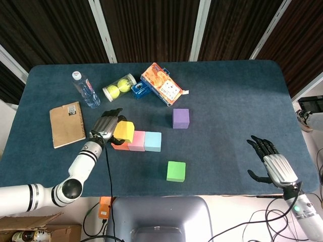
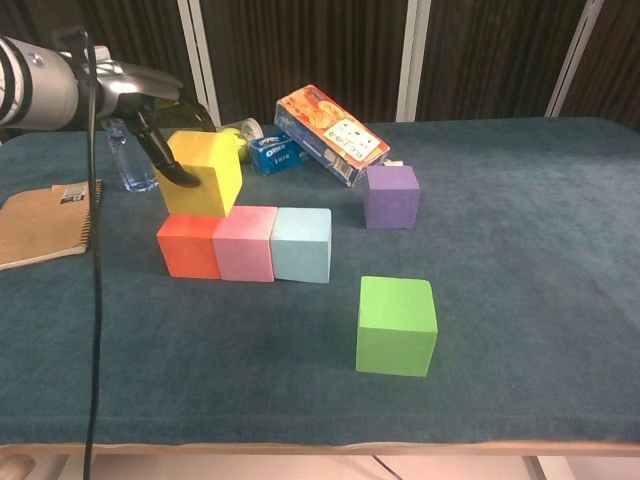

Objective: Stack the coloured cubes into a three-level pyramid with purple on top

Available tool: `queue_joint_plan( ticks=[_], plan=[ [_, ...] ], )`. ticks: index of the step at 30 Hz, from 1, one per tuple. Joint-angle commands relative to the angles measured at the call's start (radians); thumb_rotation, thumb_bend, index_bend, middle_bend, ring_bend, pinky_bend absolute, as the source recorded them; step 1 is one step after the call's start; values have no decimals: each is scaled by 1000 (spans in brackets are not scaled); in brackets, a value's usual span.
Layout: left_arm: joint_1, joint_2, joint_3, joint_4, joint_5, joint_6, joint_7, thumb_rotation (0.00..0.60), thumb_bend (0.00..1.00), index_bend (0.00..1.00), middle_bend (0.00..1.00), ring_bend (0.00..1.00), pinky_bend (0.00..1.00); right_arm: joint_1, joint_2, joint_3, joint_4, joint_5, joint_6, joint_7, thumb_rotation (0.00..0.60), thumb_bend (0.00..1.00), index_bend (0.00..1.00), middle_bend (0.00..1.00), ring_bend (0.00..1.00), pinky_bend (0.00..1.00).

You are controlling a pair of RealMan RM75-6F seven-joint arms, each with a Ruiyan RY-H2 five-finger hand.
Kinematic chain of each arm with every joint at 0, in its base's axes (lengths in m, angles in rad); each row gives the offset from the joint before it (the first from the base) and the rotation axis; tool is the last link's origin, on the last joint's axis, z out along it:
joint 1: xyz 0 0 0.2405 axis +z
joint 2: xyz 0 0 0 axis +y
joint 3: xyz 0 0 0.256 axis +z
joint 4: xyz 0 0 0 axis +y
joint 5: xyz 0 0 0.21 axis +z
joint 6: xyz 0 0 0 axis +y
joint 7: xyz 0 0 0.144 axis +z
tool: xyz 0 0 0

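Orange carton (image 1: 161,83), tennis-ball tube (image 1: 119,87) – behind cube row (image 1: 137,140).

— how are the cubes laid out?
— a row is formed by the orange cube (image 2: 188,246), pink cube (image 2: 244,243) and light blue cube (image 2: 302,244), sides touching. the yellow cube (image 2: 206,172) is seen over the orange-pink seam.
— and the others?
— the purple cube (image 2: 391,196) is set behind, the green cube (image 2: 396,325) in front, both apart.
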Motion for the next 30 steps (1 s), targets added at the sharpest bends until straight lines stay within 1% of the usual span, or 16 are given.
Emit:
queue_joint_plan(
  ticks=[1, 7, 11, 17, 27, 30],
  plan=[
    [-12, -20, 11, 21, -5, -10, -10, 600, 522, 470, 46, 0, 66, 0, 1, -2, -1, -5, -1, -2, 600, 241, 0, 0, 0, 0],
    [-32, -38, 28, 39, -11, -6, -21, 600, 512, 470, 46, 0, 65, 2, 3, 1, 0, -2, -9, 5, 600, 241, 0, 0, 0, 0],
    [-44, -39, 31, 45, -34, -13, -32, 600, 509, 470, 46, 0, 65, 6, 2, 2, 0, -1, -19, 2, 600, 241, 0, 0, 0, 0],
    [-62, -50, 50, 55, -52, 10, -21, 600, 499, 471, 46, 0, 65, 6, 4, 1, -2, -4, -19, 3, 600, 241, 0, 0, 0, 0],
    [-72, -61, 70, 71, -50, 8, -27, 600, 452, 469, 46, 0, 65, 6, 3, 3, -2, -2, -23, 1, 600, 241, 0, 0, 0, 0],
    [-73, -63, 74, 74, -48, 9, -27, 600, 445, 449, 46, 0, 66, 6, 2, 4, -1, -2, -23, 0, 600, 241, 0, 0, 0, 0]
  ],
)
